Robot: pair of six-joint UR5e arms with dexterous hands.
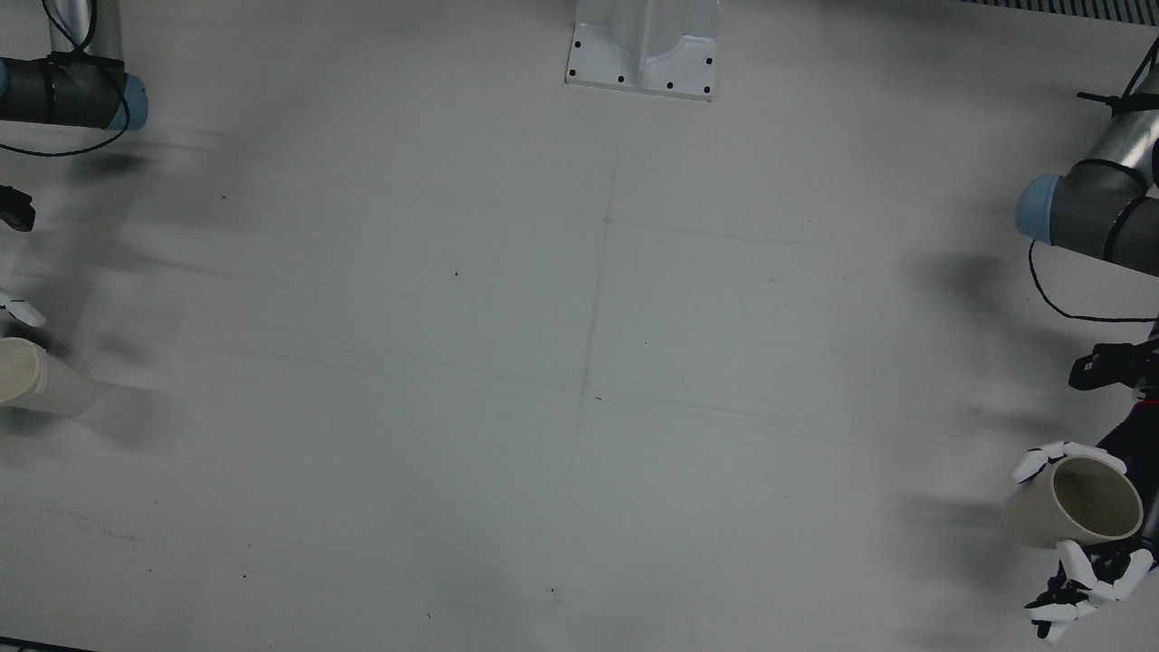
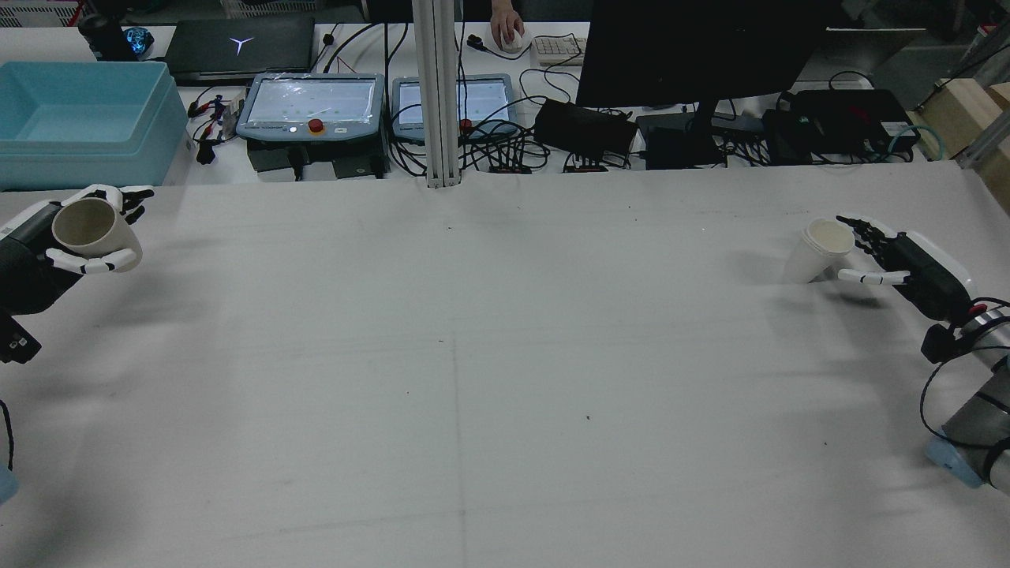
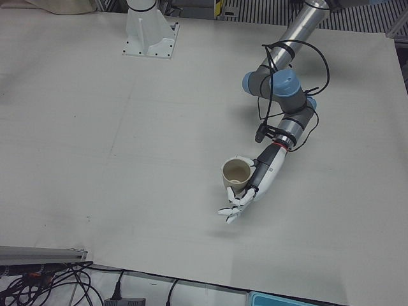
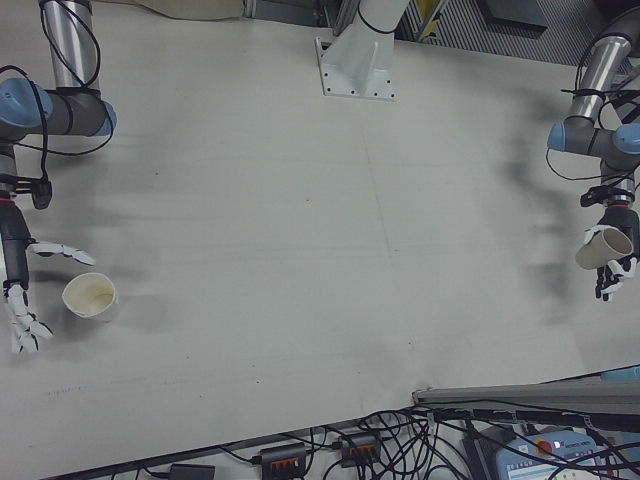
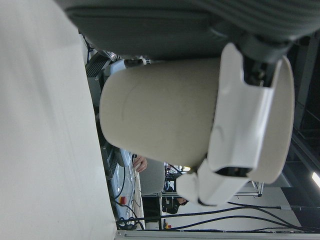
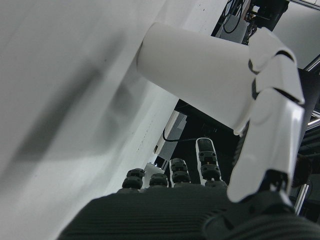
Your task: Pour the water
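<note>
White and bare, the bench (image 2: 505,379) stretched wide between the two arms, with monitors, teach pendants (image 2: 312,106) and a blue tub (image 2: 79,118) lined up beyond its far edge. Over at the bench's left edge, the left hand (image 2: 47,252) had the beige cup (image 2: 91,229) clasped, fingers (image 2: 87,264) wrapped round its wall, mouth tipped up and sideways, clear of the surface. In the left-front view that same cup (image 3: 236,175) hung above its own shadow. Near the right edge, the white cup (image 2: 817,248) stood on the bench, leaning a little in the rear view. The right hand (image 2: 907,264) sat just beside it, fingers (image 2: 864,276) spread either side, released. Whether any finger touched the white cup, the views could not settle. Contents of either cup could not be made out.
</note>
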